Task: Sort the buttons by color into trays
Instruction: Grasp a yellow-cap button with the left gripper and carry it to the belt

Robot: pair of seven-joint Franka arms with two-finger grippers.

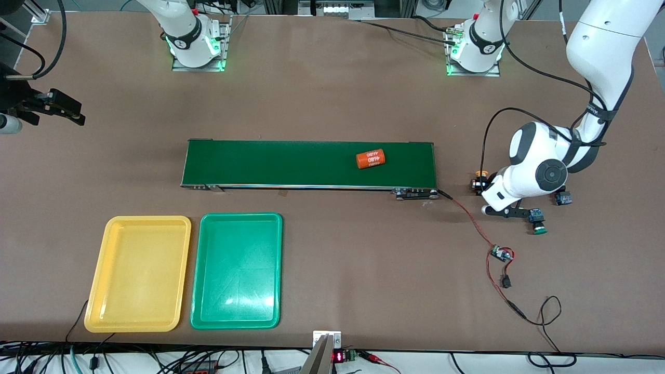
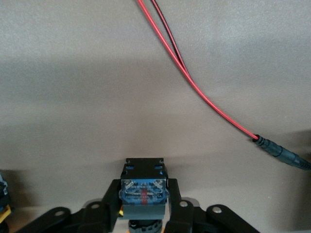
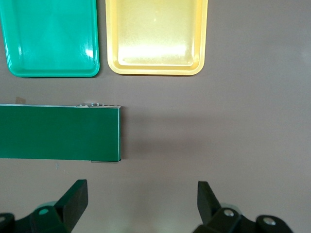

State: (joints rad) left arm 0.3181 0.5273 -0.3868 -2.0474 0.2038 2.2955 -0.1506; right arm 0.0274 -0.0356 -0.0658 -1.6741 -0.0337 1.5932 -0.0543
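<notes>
My left gripper [image 1: 531,214] is closing on a yellow-capped button [image 1: 536,220], low over the table off the left arm's end of the belt. In the left wrist view the black fingers [image 2: 108,205] close on the button's blue-and-black body [image 2: 144,190] from both sides. A green-capped button [image 1: 480,179] lies beside the left gripper, and another button [image 1: 563,198] peeks out past the left wrist. The yellow tray [image 1: 137,274] and the green tray [image 1: 236,270] lie side by side, nearer the front camera than the belt. My right gripper [image 3: 141,199] waits open, holding nothing, at the right arm's end of the table.
A long dark-green conveyor belt [image 1: 291,163] carries an orange cylinder [image 1: 371,159]. A red-and-black cable [image 1: 475,223] runs from the belt's end to a small circuit board [image 1: 501,254], close to the green-capped button, and trails toward the front edge.
</notes>
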